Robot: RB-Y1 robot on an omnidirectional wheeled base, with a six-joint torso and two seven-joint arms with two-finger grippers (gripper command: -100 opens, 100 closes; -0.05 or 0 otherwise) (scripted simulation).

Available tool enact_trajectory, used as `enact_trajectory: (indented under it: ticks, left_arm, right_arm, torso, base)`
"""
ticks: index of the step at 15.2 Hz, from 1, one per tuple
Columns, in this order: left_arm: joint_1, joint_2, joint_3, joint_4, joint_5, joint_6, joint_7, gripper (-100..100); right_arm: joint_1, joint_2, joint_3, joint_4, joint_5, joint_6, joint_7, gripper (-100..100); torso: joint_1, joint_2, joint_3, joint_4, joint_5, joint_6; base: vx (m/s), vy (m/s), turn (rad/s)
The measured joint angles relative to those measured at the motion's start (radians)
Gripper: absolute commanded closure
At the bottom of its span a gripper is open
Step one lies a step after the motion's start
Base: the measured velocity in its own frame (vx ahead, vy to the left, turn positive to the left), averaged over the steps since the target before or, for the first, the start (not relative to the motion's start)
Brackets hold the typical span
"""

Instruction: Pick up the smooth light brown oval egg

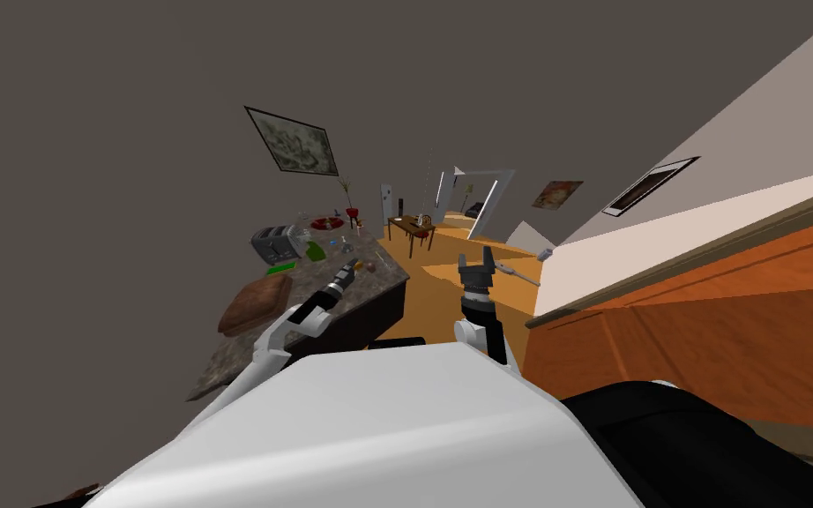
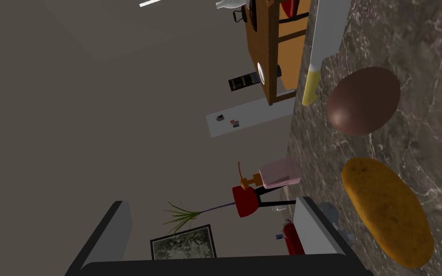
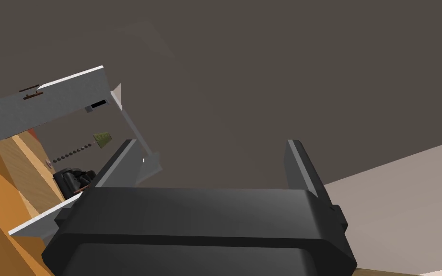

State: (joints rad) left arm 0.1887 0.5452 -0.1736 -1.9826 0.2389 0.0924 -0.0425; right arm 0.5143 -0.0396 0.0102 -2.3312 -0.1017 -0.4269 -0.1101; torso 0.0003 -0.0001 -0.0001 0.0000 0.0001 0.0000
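The smooth brown oval egg lies on the mottled grey-brown stone countertop. An orange-brown oblong, potato-like item lies just beside the egg. A yellow-handled, white-bladed knife lies near the egg. Left gripper: fingers spread, empty, near the egg (no contact). Right gripper: fingers spread, empty, well apart from the egg.

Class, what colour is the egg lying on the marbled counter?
Dark reddish brown, plain; the egg shows best in the left wrist view.
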Motion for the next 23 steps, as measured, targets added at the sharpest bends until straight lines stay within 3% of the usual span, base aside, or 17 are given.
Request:
enact_trajectory:
  ticks: [20, 23]
  left_arm:
    - [-0.204, 0.21, -0.122, 0.157, 0.116, 0.392, -0.002, -100]
    - [-0.237, 0.255, -0.144, 0.186, 0.143, 0.453, -0.002, -100]
  right_arm:
    - [0.0, 0.0, 0.0, 0.0, 0.0, 0.0, 0.0, 0]
    - [0.0, 0.0, 0.0, 0.0, 0.0, 0.0, 0.0, 0]
  torso:
    - [0.0, -0.001, 0.0, 0.0, 0.0, 0.0]
    - [0.0, -0.001, 0.0, 0.0, 0.0, 0.0]
  base:
    - [0.001, 0.002, -0.142]
    - [0.005, 0.007, -0.162]
